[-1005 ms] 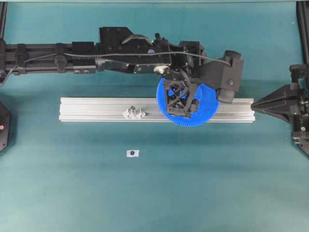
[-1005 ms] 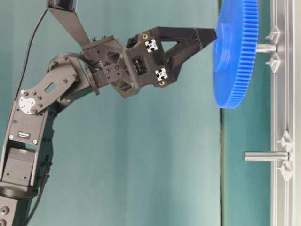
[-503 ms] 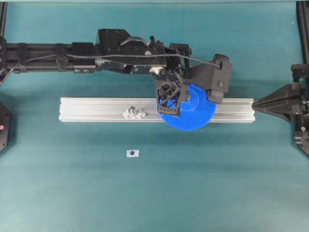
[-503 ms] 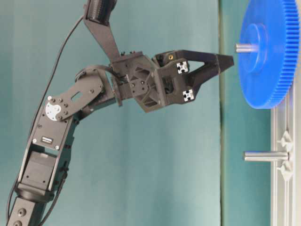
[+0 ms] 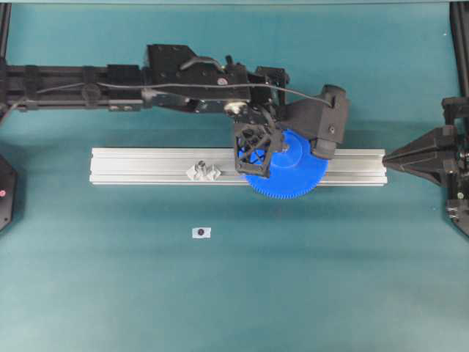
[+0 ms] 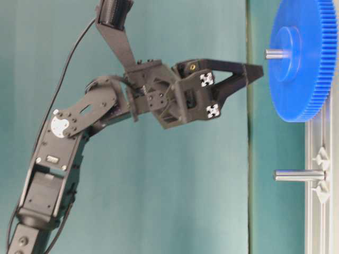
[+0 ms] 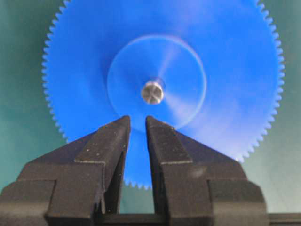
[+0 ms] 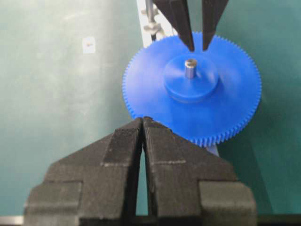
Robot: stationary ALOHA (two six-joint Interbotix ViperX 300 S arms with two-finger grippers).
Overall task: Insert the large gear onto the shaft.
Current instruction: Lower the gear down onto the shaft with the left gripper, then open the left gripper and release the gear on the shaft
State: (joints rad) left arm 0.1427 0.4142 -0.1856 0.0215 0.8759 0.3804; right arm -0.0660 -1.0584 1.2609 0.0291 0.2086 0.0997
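Shaft base hidden under gear

You are looking at open green mat spreading from 3 to 9 o'clock below the aluminium rail. The large gear is blocking the rail's right half, with the left gripper hanging just above its hub. At 9 o'clock from the gear, the second pin is standing upright, with a small tag lying at 6 o'clock from it.

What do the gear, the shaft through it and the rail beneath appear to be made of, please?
Gear: likely moulded plastic, judging by its uniform bright blue and soft matte sheen.
Shaft: metal, apparently steel; grey, with a bright reflective end face.
Rail: probably extruded aluminium, given its silvery, satin surface and long straight grooves.
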